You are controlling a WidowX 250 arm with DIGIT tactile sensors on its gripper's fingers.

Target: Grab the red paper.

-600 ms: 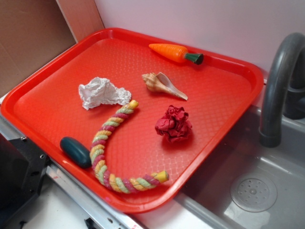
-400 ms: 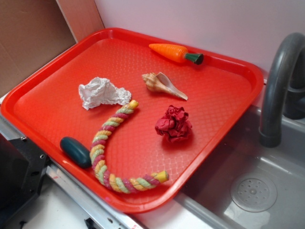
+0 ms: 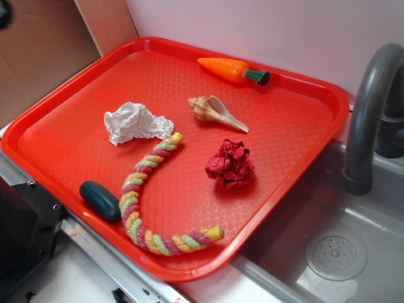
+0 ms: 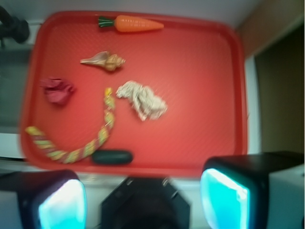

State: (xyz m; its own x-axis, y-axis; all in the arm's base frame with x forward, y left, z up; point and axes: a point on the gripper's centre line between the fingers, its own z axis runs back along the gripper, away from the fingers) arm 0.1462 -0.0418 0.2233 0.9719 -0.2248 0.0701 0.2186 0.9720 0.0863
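Honestly, we're right at the start here. Our tool [image 4: 143, 198] sits high above the near edge of the tray [image 4: 205, 81], and in the wrist view its two fingers [image 4: 224, 200] stand wide apart at the bottom of the picture with nothing between them. In the exterior view only a small dark bit of the tool shows, at the top left corner.

What we're after, the red paper [image 3: 231, 164], is a dark crimson crumpled ball lying on the tray toward the side nearest the sink [image 3: 328, 246]. It sits on its own: the shell [image 3: 214, 112] is a bit beyond it, and the end of the rope toy [image 3: 148, 202] is near but not touching. In the wrist view it shows up at the left of the tray [image 4: 57, 90], well off to the side of where we hang.

The white paper wad [image 3: 136, 122], the carrot [image 3: 230, 69] and the dark oval thing [image 3: 100, 201] beside the rope are all well apart from it, so we'd guess they won't get in the way.

So nothing is done yet, as far as we can tell. What's left is basically everything: swing over to the ball, come down, close on it, lift.
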